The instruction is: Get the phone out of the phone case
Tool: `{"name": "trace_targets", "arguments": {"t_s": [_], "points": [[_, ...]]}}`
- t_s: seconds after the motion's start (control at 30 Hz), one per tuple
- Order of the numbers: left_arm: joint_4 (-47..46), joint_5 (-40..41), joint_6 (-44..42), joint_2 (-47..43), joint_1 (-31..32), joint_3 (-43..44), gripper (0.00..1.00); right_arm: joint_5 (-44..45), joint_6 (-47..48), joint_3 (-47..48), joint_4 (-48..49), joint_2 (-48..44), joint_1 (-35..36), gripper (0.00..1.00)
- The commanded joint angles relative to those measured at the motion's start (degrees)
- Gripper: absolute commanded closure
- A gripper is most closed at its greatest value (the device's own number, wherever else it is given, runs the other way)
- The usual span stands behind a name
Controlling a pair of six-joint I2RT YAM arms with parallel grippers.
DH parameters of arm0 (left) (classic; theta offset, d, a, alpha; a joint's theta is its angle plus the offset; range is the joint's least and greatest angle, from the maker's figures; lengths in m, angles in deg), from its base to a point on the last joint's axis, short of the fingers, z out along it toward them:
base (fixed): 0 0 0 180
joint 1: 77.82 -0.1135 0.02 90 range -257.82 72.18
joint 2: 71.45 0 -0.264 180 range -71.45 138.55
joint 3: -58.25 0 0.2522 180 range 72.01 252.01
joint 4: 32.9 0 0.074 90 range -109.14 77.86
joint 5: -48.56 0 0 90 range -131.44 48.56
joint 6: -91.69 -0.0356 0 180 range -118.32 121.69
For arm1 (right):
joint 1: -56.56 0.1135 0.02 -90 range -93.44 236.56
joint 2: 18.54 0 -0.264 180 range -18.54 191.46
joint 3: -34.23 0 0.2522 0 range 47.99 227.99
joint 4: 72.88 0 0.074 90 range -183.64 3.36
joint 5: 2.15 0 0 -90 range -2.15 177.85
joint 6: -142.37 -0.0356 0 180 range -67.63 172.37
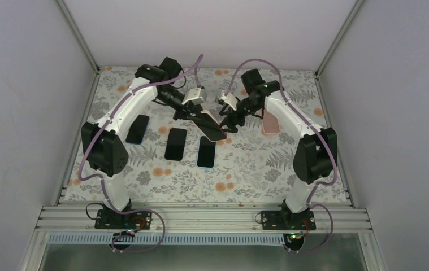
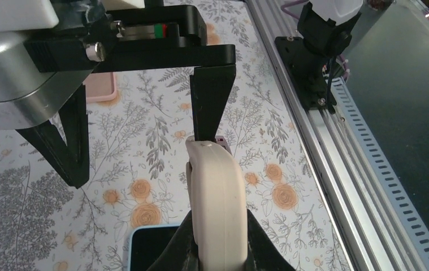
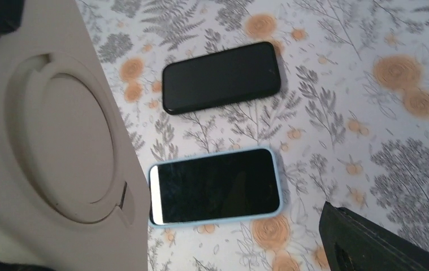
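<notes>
My left gripper (image 1: 199,117) is shut on a phone in a beige case (image 1: 212,127) and holds it tilted above the table. In the left wrist view the case (image 2: 219,197) stands edge-on between my two fingers. My right gripper (image 1: 230,122) is open beside the case's far end. In the left wrist view its two black fingers (image 2: 212,101) are spread wide, one tip at the top of the case. The right wrist view shows the case's back (image 3: 48,141) with a round ring, close on the left. One right finger (image 3: 370,245) shows; the other is hidden.
Three phones lie on the floral mat: one black at the left (image 1: 137,129), one black in the middle (image 1: 175,144), one in a light blue case (image 1: 206,151) under the held phone. A pink case (image 1: 271,123) lies by the right arm. White walls enclose the table.
</notes>
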Motion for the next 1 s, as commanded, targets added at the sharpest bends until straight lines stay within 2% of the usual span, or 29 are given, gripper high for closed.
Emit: {"name": "trace_targets", "arguments": {"t_s": [0.0, 0.07, 0.17, 0.27, 0.4, 0.43, 0.5, 0.53, 0.57, 0.67, 0.77, 0.87, 0.93, 0.97], "points": [[2.1, -12.6, -2.0, 0.0, 3.2, 0.3, 0.98, -18.0, -3.5, 10.7, 4.1, 4.7, 4.8, 0.06], [2.2, -14.3, -1.6, 0.8, 2.0, 1.8, 0.98, -20.8, 0.4, 14.4, -2.3, 7.1, 7.3, 0.07], [0.4, -13.9, 0.5, 1.2, 0.7, 4.2, 0.98, -24.1, 1.9, 13.3, -4.3, 7.9, 9.7, 0.08], [-4.6, -10.6, 4.9, 0.1, 0.1, 4.0, 0.98, -26.2, 2.5, 12.5, -5.2, 8.1, 10.0, 0.37], [-12.3, -2.0, 11.4, -2.0, -0.5, 2.2, 0.96, -25.5, 1.4, 11.5, -5.4, 6.5, 8.9, 0.73], [-14.2, 0.8, 13.0, -2.9, -0.6, 1.6, 0.88, -25.4, 0.8, 10.8, -5.0, 5.8, 8.1, 0.86], [-18.1, 5.7, 15.4, -5.6, -1.2, -0.2, 0.6, -25.3, -1.7, 8.4, -2.8, 3.7, 5.4, 0.96], [-19.8, 7.5, 16.4, -7.3, -1.7, -0.9, 0.46, -24.8, -3.6, 7.1, -1.2, 2.5, 3.8, 0.96], [-21.5, 9.7, 17.5, -8.8, -1.9, -1.7, 0.35, -24.1, -5.8, 5.4, 0.4, 1.4, 2.1, 0.96], [-26.0, 15.4, 20.7, -13.9, -2.6, -3.0, 0.18, -23.9, -8.1, 3.6, 1.0, 0.3, -2.6, 0.96], [-27.9, 18.4, 21.7, -18.1, -2.6, -3.2, 0.1, -21.9, -11.1, 3.4, 1.2, 0.6, -6.1, 0.96], [-31.1, 23.3, 23.3, -21.2, -2.3, -4.4, 0.06, -18.4, -18.4, 3.5, 5.6, 1.0, -8.3, 0.96], [-38.8, 32.2, 25.5, -23.3, -0.3, -9.7, 0.01, -15.3, -25.0, 4.1, 9.9, 1.4, -9.2, 0.96], [-43.5, 40.0, 25.6, -24.2, 3.8, -15.0, 0.0, -13.2, -28.6, 4.4, 12.5, 1.3, -9.6, 0.96]]}}
